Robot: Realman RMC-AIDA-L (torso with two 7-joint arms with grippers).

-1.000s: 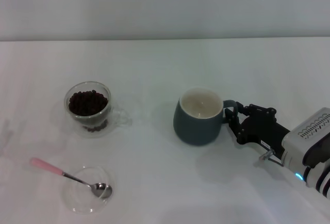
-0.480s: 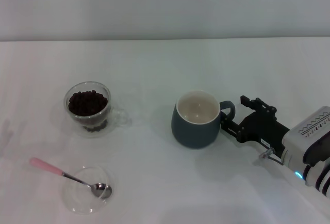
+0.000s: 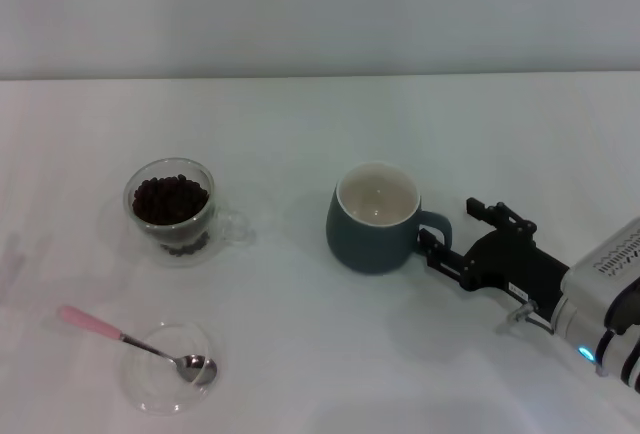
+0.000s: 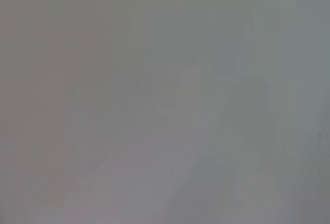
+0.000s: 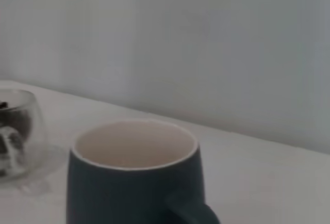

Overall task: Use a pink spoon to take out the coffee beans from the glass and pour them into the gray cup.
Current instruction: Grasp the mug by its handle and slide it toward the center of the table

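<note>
The gray cup stands upright at the table's middle, its cream inside showing no beans and its handle to the right. It shows in the lower middle of the right wrist view. My right gripper is open at the cup's handle, one finger on each side of it. The glass with the coffee beans stands to the left and also shows in the right wrist view. The pink spoon lies at the front left, its metal bowl resting in a clear dish. My left gripper is out of view.
A flat clear round dish sits at the front left under the spoon's bowl. The white table runs back to a pale wall. The left wrist view shows only flat grey.
My right gripper was shut on the cup's handle, then opened and drew back a little. The cup has shifted slightly left and farther back. The spoon and the glass have not moved.
</note>
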